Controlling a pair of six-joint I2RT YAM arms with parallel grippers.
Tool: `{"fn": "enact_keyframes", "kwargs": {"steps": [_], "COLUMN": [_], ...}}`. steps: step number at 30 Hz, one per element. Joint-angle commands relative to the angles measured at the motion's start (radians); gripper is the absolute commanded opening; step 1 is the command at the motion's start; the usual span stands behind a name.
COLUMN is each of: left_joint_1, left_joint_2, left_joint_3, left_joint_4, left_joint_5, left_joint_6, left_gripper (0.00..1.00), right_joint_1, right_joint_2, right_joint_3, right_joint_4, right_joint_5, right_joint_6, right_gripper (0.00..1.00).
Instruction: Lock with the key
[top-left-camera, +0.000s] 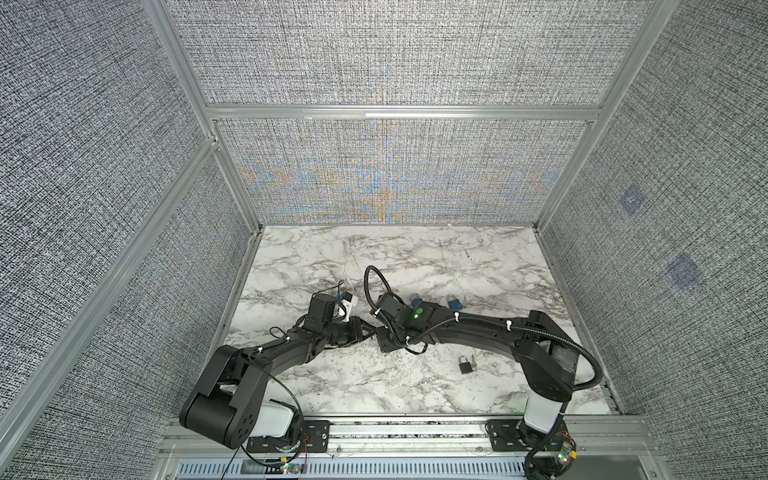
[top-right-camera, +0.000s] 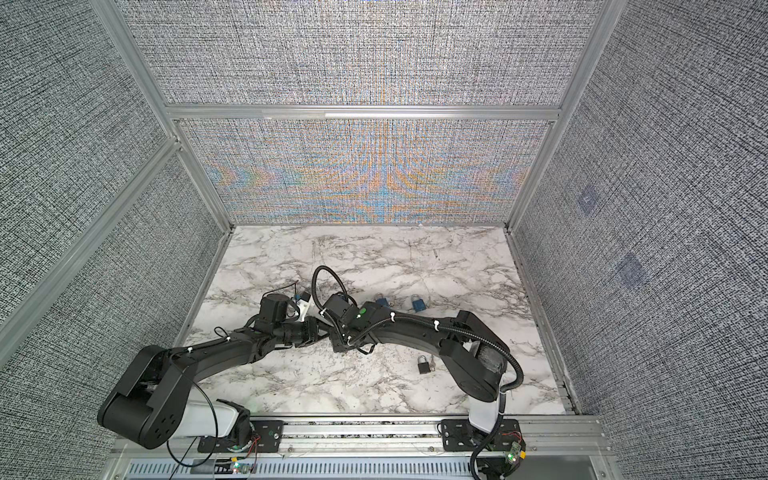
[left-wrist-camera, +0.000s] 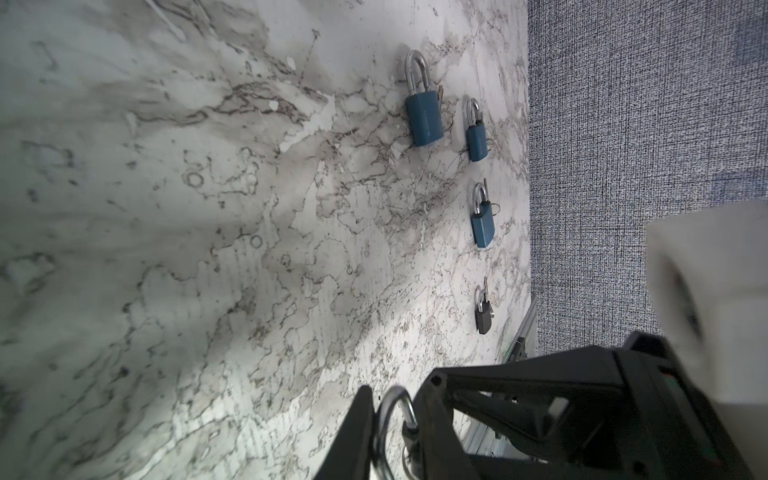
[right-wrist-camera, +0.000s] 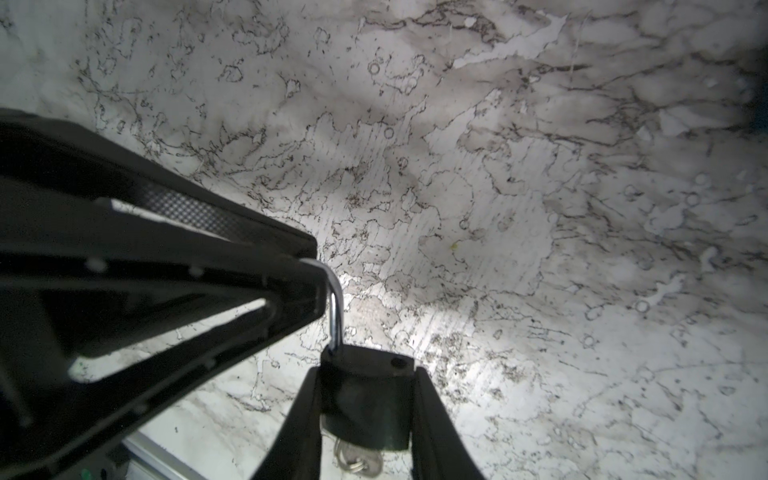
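Where the two arms meet, just off the centre of the marble tabletop (top-left-camera: 415, 257) toward 8 o'clock in both top views, a black padlock (right-wrist-camera: 365, 399) is held between them.

Right gripper (right-wrist-camera: 366, 370): jaws pinching the padlock body from both sides.

Left gripper (right-wrist-camera: 313, 259): jaws pressed onto the crown of the shackle (right-wrist-camera: 336, 307). In the left wrist view the shackle shows between its fingers (left-wrist-camera: 359, 428).

Shackle condition: open. One leg is seated in the body; the other socket is exposed on the body's top face.

Below the body hang the keys (right-wrist-camera: 359, 459) on a ring. Whether one sits in the cylinder cannot be told.

Elsewhere on the tabletop, taken from the meeting point:
- A loose black padlock (top-left-camera: 466, 365) lies at 4 o'clock.
- A blue padlock (top-left-camera: 453, 303) lies at 2 o'clock.
- A second blue padlock (top-left-camera: 415, 300) lies partly behind the right arm.
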Motion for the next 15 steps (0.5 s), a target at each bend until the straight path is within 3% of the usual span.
{"fn": "enact_keyframes", "kwargs": {"steps": [1, 6, 10, 12, 13, 15], "left_joint_1": [-0.001, -0.002, -0.002, -0.003, -0.003, -0.003], "left_joint_2": [0.004, 0.013, 0.022, 0.027, 0.028, 0.025], "left_joint_3": [-0.001, -0.003, -0.004, -0.007, -0.010, -0.016], "left_joint_4": [0.030, 0.038, 0.042, 0.049, 0.056, 0.074], "left_joint_5": [0.018, 0.025, 0.027, 0.031, 0.031, 0.029], "left_joint_6": [0.002, -0.001, -0.004, -0.009, -0.017, -0.044], "left_gripper": [0.21, 0.15, 0.00, 0.00, 0.00, 0.00], "right_joint_1": [0.001, 0.001, 0.000, -0.001, -0.003, -0.009], "right_joint_2": [-0.008, -0.010, -0.016, -0.022, -0.027, -0.048], "right_joint_3": [0.008, 0.009, 0.005, -0.002, -0.012, -0.047], "right_joint_4": [0.017, 0.017, 0.023, 0.038, 0.054, 0.105], "right_joint_5": [0.003, 0.003, 0.008, 0.007, -0.002, -0.037], "right_joint_6": [0.008, 0.007, 0.009, 0.011, 0.007, 0.002], "right_gripper": [0.24, 0.24, 0.24, 0.24, 0.28, 0.46]}}
